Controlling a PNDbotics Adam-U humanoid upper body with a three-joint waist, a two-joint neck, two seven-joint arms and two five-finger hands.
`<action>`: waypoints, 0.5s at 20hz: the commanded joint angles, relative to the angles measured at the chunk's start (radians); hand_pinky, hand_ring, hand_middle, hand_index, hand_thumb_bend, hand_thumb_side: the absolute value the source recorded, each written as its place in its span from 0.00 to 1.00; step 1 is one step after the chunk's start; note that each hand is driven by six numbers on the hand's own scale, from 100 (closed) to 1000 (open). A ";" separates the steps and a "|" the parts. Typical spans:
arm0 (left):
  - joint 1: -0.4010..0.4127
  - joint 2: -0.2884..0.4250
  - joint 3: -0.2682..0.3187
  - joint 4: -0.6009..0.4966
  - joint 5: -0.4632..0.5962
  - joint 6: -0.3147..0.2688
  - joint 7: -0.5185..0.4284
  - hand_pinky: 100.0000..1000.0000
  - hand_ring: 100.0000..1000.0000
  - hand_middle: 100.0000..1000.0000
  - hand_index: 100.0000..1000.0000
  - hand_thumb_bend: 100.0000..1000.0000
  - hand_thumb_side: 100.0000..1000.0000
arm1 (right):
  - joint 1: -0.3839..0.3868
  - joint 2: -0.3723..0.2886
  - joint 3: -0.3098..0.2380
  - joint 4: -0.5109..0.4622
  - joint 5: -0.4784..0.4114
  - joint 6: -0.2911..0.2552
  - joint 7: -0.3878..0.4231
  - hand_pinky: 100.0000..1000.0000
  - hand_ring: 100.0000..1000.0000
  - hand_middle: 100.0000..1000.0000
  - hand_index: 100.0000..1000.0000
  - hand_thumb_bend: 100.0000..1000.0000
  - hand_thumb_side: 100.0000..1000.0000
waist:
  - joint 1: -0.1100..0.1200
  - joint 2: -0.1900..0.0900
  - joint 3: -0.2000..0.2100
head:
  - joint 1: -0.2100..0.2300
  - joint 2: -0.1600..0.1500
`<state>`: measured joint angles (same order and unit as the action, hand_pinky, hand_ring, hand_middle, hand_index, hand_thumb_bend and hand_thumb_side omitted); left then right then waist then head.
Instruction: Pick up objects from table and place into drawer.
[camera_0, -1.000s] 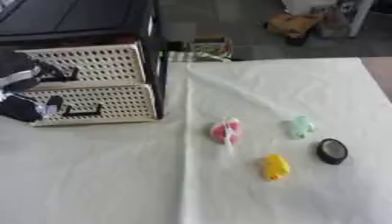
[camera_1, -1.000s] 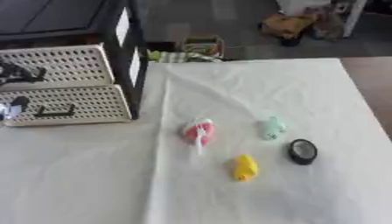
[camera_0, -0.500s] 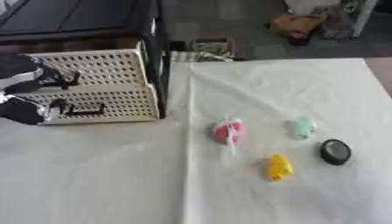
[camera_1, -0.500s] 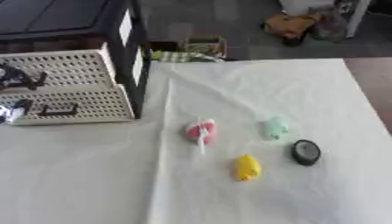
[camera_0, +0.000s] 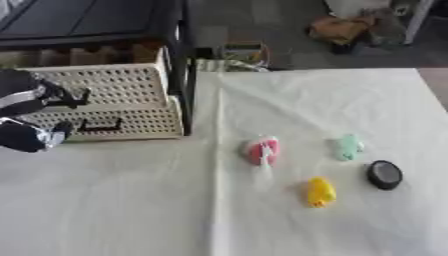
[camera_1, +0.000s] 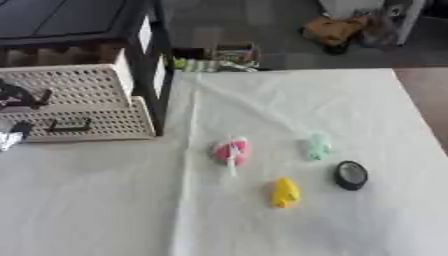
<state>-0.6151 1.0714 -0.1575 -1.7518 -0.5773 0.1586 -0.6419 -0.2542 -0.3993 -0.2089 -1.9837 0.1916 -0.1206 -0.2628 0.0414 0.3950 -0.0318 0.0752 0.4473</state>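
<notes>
Toys on a white table, with a black hand up at the drawers.

Nearest on the white cloth (camera_0: 131, 200) lies a yellow toy (camera_0: 320, 191), and just past it to the right sits a black round thing (camera_0: 383, 174). A bit farther back are a pink toy (camera_0: 262, 150) and a pale green toy (camera_0: 349, 147), apart from each other. All four lie well apart from the left hand (camera_0: 35, 115), which is far over at the left edge. That hand is at the front of the drawers (camera_0: 114, 107), by the black handle (camera_0: 99, 125) of the upper one. Its fingers look curled at the handles, but I cannot tell if they hold anything. The upper drawer sticks out a little from the black shelf (camera_0: 179, 55).
</notes>
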 joint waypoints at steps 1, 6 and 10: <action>0.016 0.057 0.024 -0.038 0.024 0.016 0.019 0.00 0.00 0.00 0.77 0.01 0.34 | -0.005 -0.011 -0.011 -0.016 -0.004 0.000 -0.004 0.68 0.55 0.31 0.70 0.39 0.72 | -0.003 -0.025 0.005 | -0.003 0.000; 0.064 0.075 0.034 -0.088 0.048 0.038 0.047 0.00 0.00 0.00 0.77 0.01 0.34 | -0.005 -0.007 -0.012 -0.016 -0.004 -0.001 -0.005 0.68 0.55 0.31 0.70 0.39 0.72 | -0.007 -0.025 0.008 | -0.004 -0.002; 0.093 0.087 0.041 -0.120 0.052 0.052 0.066 0.00 0.00 0.00 0.76 0.01 0.34 | -0.006 -0.005 -0.013 -0.016 -0.005 -0.001 -0.006 0.68 0.55 0.32 0.70 0.39 0.72 | -0.011 -0.027 0.010 | -0.005 -0.002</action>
<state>-0.5174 1.1112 -0.1347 -1.8520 -0.5325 0.2071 -0.5833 -0.2544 -0.3919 -0.2127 -1.9837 0.1914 -0.1218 -0.2645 0.0321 0.3939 -0.0235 0.0715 0.4473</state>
